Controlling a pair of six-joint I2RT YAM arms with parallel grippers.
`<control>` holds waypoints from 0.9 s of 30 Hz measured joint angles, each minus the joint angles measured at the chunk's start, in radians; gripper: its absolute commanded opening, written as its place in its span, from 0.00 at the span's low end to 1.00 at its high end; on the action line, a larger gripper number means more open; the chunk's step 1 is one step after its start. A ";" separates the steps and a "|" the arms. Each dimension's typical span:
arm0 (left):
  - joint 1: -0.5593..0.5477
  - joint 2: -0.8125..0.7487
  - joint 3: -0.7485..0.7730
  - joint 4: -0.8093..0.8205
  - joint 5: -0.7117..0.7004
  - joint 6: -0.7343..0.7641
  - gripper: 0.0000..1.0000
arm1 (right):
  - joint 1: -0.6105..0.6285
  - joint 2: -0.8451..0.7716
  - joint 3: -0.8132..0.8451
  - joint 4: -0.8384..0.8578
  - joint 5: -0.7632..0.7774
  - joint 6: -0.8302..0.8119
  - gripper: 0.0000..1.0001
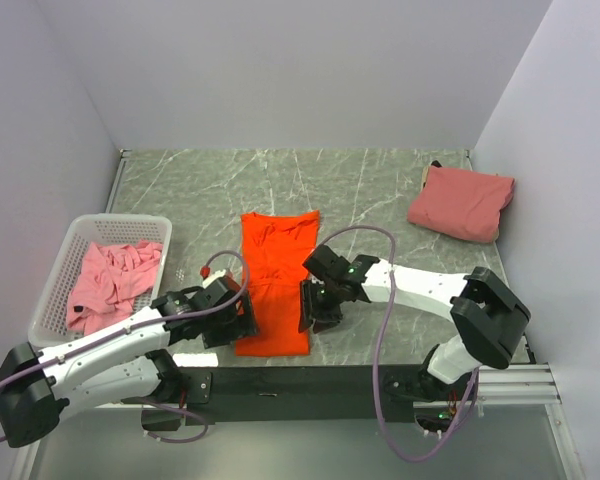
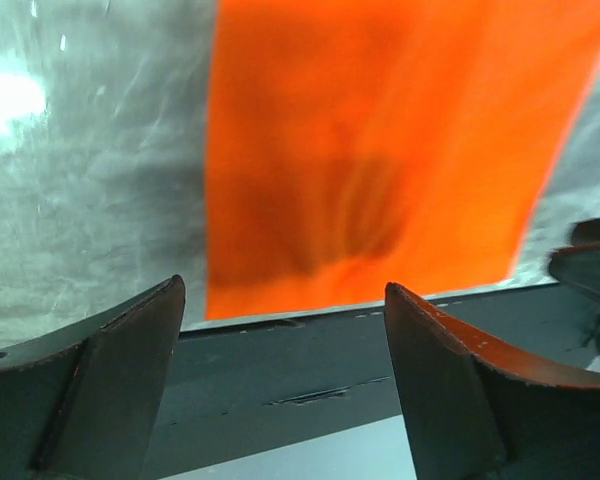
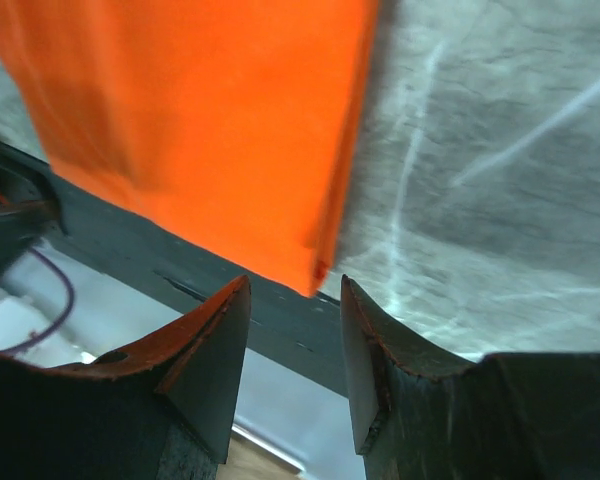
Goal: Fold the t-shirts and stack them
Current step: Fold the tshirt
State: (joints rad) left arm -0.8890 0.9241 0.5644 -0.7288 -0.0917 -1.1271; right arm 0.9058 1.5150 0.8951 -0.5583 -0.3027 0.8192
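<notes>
The bright orange t-shirt [image 1: 273, 282] lies flat in a long narrow strip at the table's front middle. It fills the upper part of the left wrist view [image 2: 380, 140] and the right wrist view [image 3: 200, 120]. My left gripper [image 1: 242, 322] is open and empty beside the strip's near left corner. My right gripper [image 1: 310, 312] is open and empty at the strip's near right corner [image 3: 320, 268]. The dusty salmon-pink t-shirt [image 1: 461, 202] lies folded at the back right. The lighter pink t-shirt [image 1: 112, 282] lies crumpled in the basket.
The white perforated basket [image 1: 62, 268] stands at the left. The table's dark front rail [image 2: 310, 370] runs just below the orange strip's near edge. White walls close in the table on three sides.
</notes>
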 measured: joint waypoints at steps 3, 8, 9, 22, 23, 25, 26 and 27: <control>0.005 -0.002 -0.050 0.013 0.028 -0.017 0.86 | 0.023 0.002 0.000 0.038 -0.001 0.037 0.48; 0.009 -0.005 -0.083 0.023 0.055 -0.027 0.86 | 0.061 0.024 0.000 0.067 -0.002 0.071 0.48; 0.010 -0.006 -0.085 0.025 0.059 -0.030 0.86 | 0.066 0.031 0.000 0.067 -0.002 0.075 0.48; 0.016 -0.013 -0.087 0.033 0.071 -0.041 0.86 | 0.082 0.093 -0.028 0.064 0.006 0.105 0.48; 0.016 -0.013 -0.088 0.033 0.071 -0.041 0.86 | 0.083 0.103 -0.035 0.067 0.006 0.105 0.48; 0.016 -0.013 -0.091 0.036 0.071 -0.042 0.83 | 0.083 0.113 -0.042 0.067 -0.005 0.111 0.48; 0.016 -0.013 -0.094 0.039 0.072 -0.042 0.83 | 0.083 0.113 -0.043 0.070 -0.006 0.112 0.48; 0.016 -0.013 -0.097 0.040 0.072 -0.042 0.83 | 0.085 0.113 -0.044 0.073 -0.006 0.113 0.48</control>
State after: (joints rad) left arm -0.8734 0.9112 0.4671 -0.6884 -0.0196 -1.1687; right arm 0.9905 1.6276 0.8513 -0.4854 -0.3092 0.9318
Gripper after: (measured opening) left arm 0.836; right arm 0.483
